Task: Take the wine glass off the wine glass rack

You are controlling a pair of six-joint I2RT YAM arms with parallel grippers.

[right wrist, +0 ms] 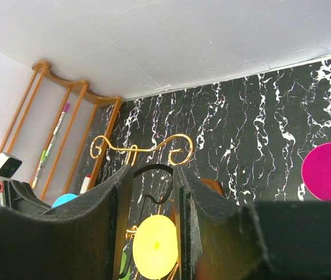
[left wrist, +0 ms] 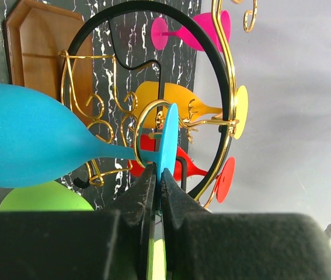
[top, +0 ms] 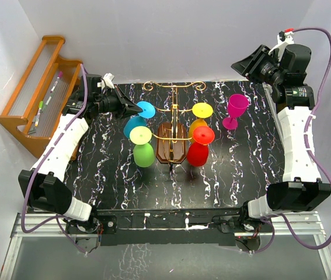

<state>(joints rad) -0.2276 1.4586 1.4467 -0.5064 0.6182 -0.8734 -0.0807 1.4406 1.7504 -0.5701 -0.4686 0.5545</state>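
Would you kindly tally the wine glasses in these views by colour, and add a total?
matte blue wine glass: 1
matte green wine glass: 1
matte orange-yellow wine glass: 1
matte red wine glass: 1
matte magenta wine glass: 1
Total: 5

L gripper (left wrist: 158,173) seems clamped on blue glass (left wrist: 31,143) foot.
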